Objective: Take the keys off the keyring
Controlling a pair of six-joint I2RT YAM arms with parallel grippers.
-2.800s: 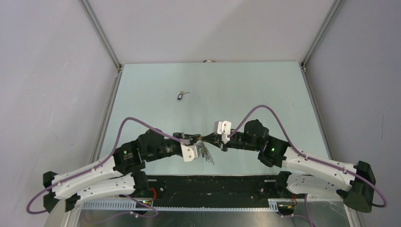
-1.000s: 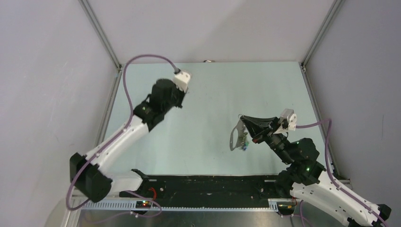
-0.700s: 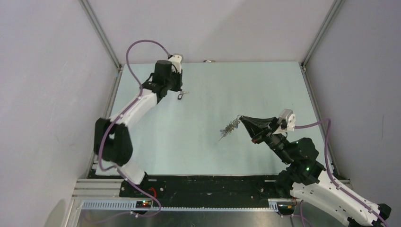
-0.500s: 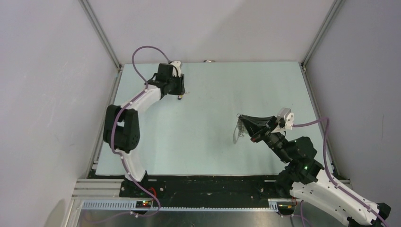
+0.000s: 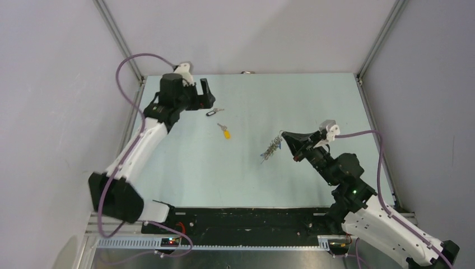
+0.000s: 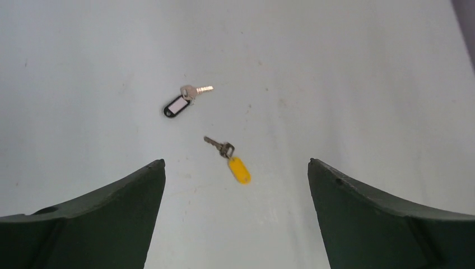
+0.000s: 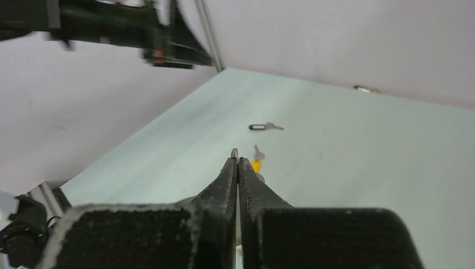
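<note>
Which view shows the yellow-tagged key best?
Left wrist: the yellow-tagged key lies whole, close and sharp, framed by the open left claw. Top external shows it only as a tiny speck; right wrist shows it distant, partly hidden behind the shut right claw.

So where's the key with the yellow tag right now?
The yellow-tagged key lies on the table, in its far left quarter in the overhead view, just on the near side of the black-tagged key and not touching it.
</note>
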